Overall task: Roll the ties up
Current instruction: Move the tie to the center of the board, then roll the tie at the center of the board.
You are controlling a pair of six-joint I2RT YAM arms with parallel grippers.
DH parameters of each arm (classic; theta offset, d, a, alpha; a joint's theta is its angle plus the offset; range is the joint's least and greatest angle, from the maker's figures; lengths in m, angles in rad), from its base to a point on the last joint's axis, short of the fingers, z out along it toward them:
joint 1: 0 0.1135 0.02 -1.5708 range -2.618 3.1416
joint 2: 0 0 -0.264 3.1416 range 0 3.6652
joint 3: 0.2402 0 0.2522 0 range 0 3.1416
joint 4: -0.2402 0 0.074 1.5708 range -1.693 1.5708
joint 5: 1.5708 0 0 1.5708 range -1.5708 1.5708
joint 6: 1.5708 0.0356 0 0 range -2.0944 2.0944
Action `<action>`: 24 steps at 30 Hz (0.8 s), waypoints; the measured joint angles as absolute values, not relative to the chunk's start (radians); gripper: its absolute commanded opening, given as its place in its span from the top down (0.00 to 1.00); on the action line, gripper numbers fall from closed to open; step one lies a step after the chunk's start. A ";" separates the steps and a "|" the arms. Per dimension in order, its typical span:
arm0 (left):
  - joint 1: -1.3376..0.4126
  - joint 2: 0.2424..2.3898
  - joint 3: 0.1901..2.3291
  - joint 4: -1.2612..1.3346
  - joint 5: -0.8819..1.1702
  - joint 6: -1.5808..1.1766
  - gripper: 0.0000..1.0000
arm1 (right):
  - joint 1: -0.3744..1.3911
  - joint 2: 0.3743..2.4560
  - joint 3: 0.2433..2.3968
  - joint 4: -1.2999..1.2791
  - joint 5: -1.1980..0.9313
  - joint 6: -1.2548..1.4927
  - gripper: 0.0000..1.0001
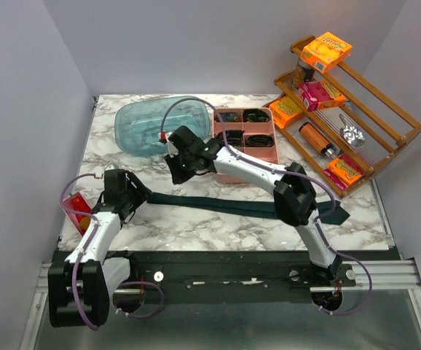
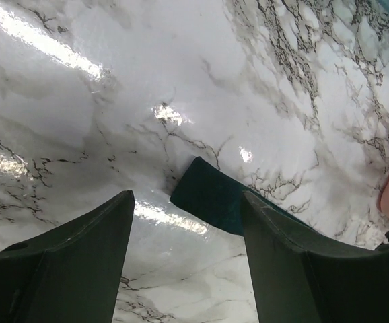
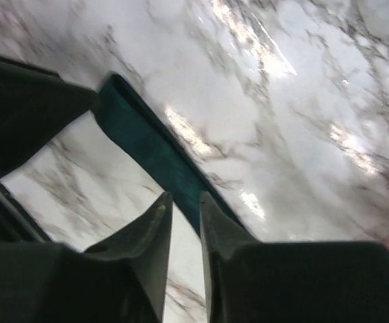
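Spread jaws of the left gripper (image 2: 184, 262) straddle the narrow end of the long dark teal fabric tie (image 1: 218, 203), which runs left-right across the marble surface (image 1: 196, 222); right gripper (image 3: 181, 259), jaws nearly together, hovers farther along, pinching nothing

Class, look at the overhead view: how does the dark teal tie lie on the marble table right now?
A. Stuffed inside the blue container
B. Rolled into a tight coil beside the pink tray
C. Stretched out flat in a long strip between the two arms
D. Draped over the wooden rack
C: the tie runs as a flat strip across the marble table, from near the left end effector toward the right arm.
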State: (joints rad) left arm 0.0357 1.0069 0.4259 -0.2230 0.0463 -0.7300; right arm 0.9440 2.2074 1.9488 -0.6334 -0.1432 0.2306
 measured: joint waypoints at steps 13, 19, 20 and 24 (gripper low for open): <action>0.066 1.089 0.395 -0.128 0.076 -0.728 0.33 | 0.971 2.395 2.150 -0.625 -0.292 0.235 0.93; 0.067 1.090 0.394 -0.126 0.076 -0.723 0.39 | 0.976 2.449 2.192 -0.588 -0.340 0.239 0.93; 0.067 1.093 0.394 -0.123 0.076 -0.722 0.39 | 0.977 2.454 2.198 -0.583 -0.346 0.240 0.93; 0.068 1.112 0.395 -0.105 0.076 -0.722 0.39 | 0.978 2.466 2.221 -0.570 -0.361 0.243 0.93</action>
State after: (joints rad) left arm 0.0681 1.1118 0.3950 -0.1055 0.0761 -0.7219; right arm 0.9775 2.4657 2.2211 -0.5705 -0.3611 0.2432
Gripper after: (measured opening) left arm 0.609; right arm 0.073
